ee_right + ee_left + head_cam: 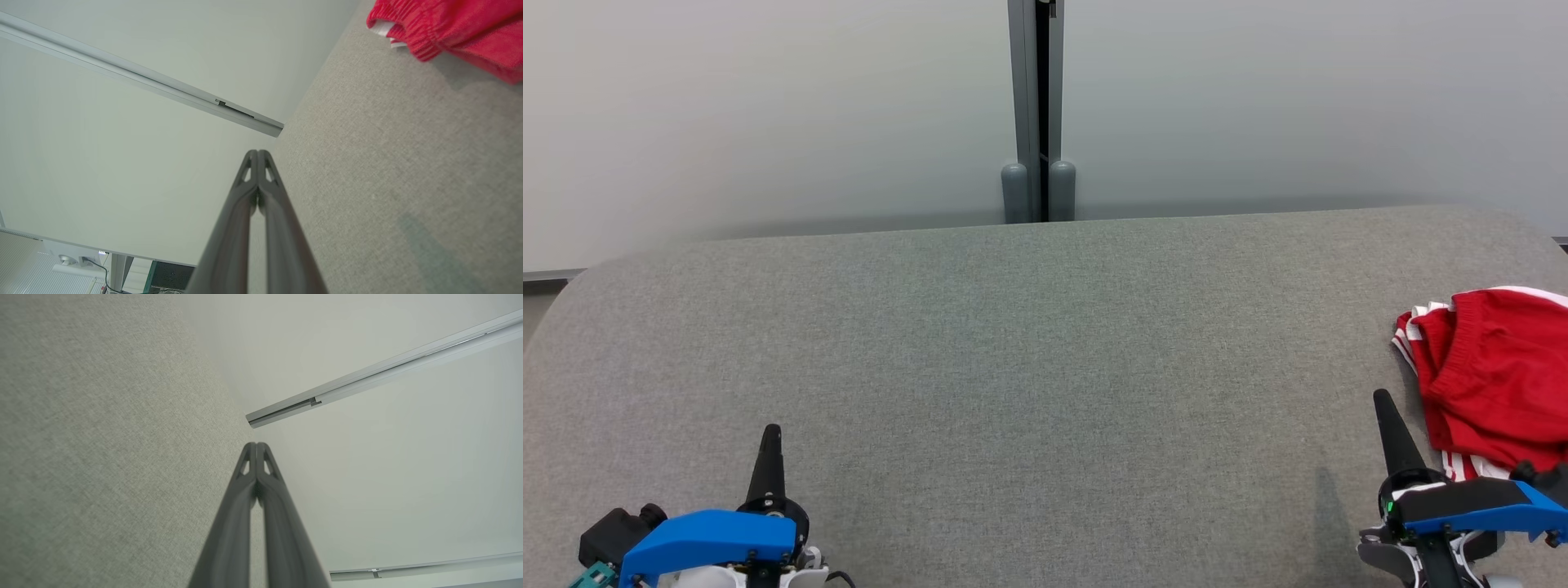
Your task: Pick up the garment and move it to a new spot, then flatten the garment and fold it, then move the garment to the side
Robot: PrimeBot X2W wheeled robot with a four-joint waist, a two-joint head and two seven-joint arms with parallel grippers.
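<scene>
Fig.: head view w/ both wrist views, read L to R. Nearest the camera, lower L: left gripper [770,431], two long dark fingers pressed together, closed on nothing, blue-cased wrist behind it, tips held well clear of the grey woven-fabric work surface [1045,367]. Centre: a broad stretch of that surface; behind it pale grey wall panels [768,106] split by a grey vertical post [1037,98]. Lower R: right gripper [1382,400], likewise closed and holding nothing. Just beside it, at the surface's far R edge, lies the task's thing: red cloth garment w/ elastic waistband and white side stripes [1494,384], loosely folded, part cut off by the frame. Stage (judgement): fits either a garment waiting folded for pick-up, or one already laid aside after a rough fold; pics don't settle which. Either way, good practice: keep closed tips off the cloth so it isn't dragged. Obstacles: none seen between R gripper and garment; R arm's blue casing overlaps the garment's near edge.
</scene>
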